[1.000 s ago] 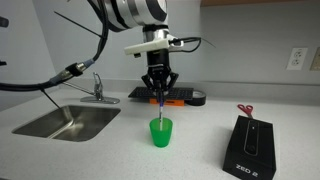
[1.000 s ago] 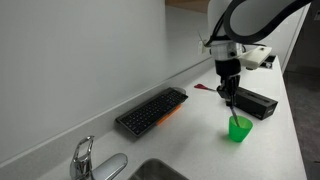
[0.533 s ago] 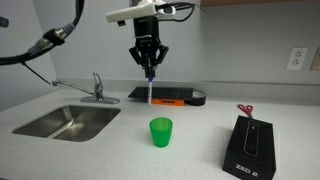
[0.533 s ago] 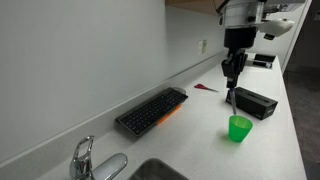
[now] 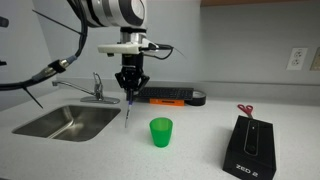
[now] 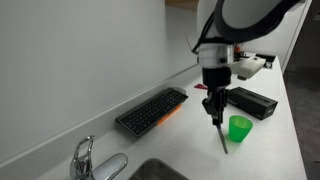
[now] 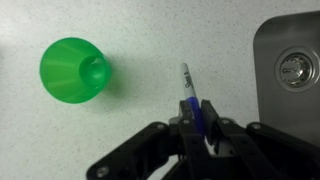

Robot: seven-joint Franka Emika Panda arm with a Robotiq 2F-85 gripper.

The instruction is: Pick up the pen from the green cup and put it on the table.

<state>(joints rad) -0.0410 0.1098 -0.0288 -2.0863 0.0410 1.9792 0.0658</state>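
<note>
Lowered and shifted sideways since half a second ago, the gripper (image 5: 128, 92) clamps the pen (image 5: 127, 108), which hangs below its fingers, clear of the green cup (image 5: 161, 131) beside it. Best to descend gently toward the table (image 5: 190, 150) and release short of the sink (image 5: 65, 122).

wall (image 5: 240, 50): plain, pale | outlet (image 5: 296, 58): on wall | light: even

Office kitchenette (sink (image 5: 65, 122), keyboard (image 6: 150, 111)).

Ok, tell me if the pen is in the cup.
Out. The gripper holds the pen beside the cup, whose inside shows empty in the wrist view.
</note>
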